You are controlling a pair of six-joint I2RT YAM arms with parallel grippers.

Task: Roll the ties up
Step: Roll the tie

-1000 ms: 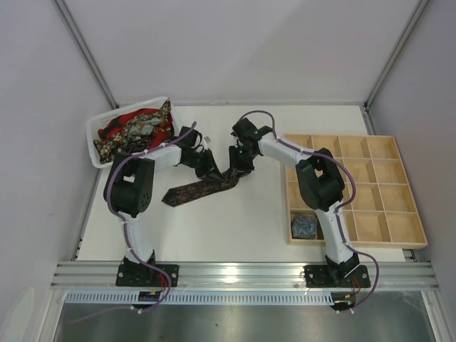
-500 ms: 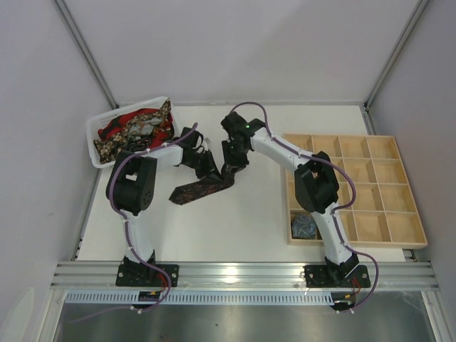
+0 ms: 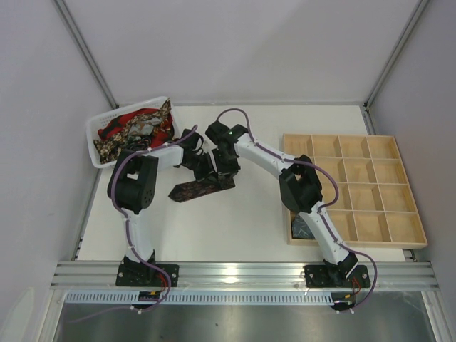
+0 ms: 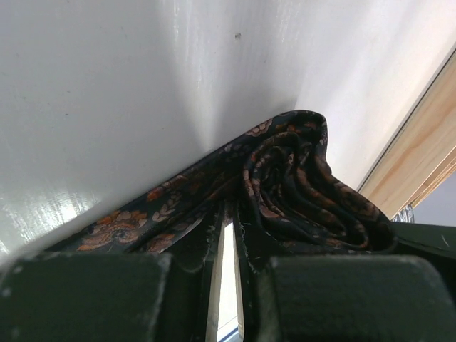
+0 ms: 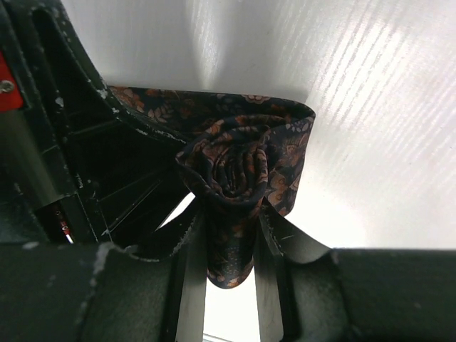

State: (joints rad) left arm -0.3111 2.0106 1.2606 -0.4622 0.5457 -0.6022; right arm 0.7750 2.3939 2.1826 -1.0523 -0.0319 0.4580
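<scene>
One dark tie point(image 3: 203, 187) lies on the worktop point(image 3: 235, 221). My right fingers point(image 5: 191, 292) squeeze its roll point(image 5: 239, 167), and my left fingers point(image 4: 253, 299) pinch the flat part just beside it. Its loose tail point(image 3: 187, 192) stretches off to my left, so rolling should go there.

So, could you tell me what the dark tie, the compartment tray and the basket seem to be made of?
Dark tie: woven fabric, faint sheen, folds softly. Compartment tray: pale, matte wood, likely unvarnished. Basket: probably white plastic, thin rim.
</scene>
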